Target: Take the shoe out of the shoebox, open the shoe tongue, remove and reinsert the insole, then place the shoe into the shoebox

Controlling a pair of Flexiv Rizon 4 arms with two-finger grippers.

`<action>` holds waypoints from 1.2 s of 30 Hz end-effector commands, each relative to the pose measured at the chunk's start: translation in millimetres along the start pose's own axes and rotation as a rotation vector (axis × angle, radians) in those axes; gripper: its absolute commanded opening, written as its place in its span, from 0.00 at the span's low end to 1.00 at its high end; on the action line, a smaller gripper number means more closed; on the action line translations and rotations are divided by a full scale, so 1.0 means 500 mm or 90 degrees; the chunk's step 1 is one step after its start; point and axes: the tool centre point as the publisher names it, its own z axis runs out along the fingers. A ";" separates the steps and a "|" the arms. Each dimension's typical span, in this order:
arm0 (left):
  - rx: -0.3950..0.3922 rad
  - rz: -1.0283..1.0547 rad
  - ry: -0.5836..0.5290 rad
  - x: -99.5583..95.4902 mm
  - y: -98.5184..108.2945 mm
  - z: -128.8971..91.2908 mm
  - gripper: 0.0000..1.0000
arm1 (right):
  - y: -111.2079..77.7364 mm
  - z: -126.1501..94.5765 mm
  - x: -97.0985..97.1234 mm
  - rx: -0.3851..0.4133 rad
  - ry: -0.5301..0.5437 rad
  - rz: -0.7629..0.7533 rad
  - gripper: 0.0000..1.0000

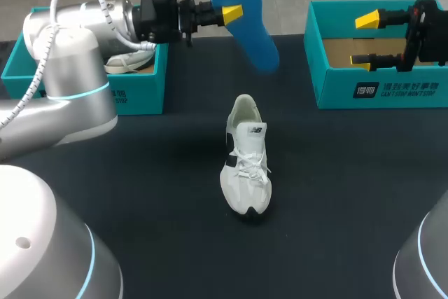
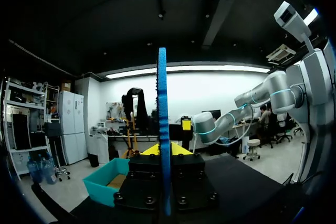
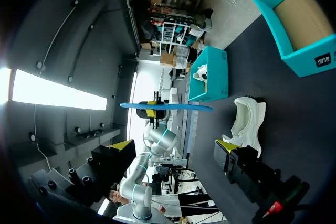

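A white shoe [image 1: 246,155] lies on the black table [image 1: 140,173], toe toward me; it also shows in the right wrist view [image 3: 249,121]. My left gripper [image 1: 234,13] hovers above the table's far side, shut on a blue insole [image 1: 245,15] that hangs in the air. In the left wrist view the insole [image 2: 164,129] stands edge-on between the yellow tips of the left gripper [image 2: 165,150]. My right gripper [image 1: 365,43] is open over the empty teal shoebox [image 1: 378,92] at the right. From the right gripper [image 3: 173,143] the insole [image 3: 165,107] shows ahead.
A second teal shoebox [image 1: 133,96] stands at the back left under my left arm, with another white shoe [image 1: 129,64] in it. The same box [image 3: 210,74] shows in the right wrist view, the empty one [image 3: 294,19] to its side.
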 end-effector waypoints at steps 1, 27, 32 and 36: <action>-0.049 -0.393 0.075 -0.001 0.003 -0.007 0.00 | -0.001 0.002 0.001 -0.001 -0.001 0.000 1.00; -0.045 -0.575 0.124 -0.001 0.003 -0.001 0.00 | -0.001 0.002 0.001 -0.001 -0.001 0.000 1.00; -0.102 -0.715 0.141 0.010 0.016 0.000 0.00 | -0.001 0.002 0.001 -0.001 -0.001 0.000 1.00; -0.134 -0.768 0.148 0.012 0.020 -0.002 0.00 | -0.001 0.002 0.001 -0.001 -0.001 0.000 1.00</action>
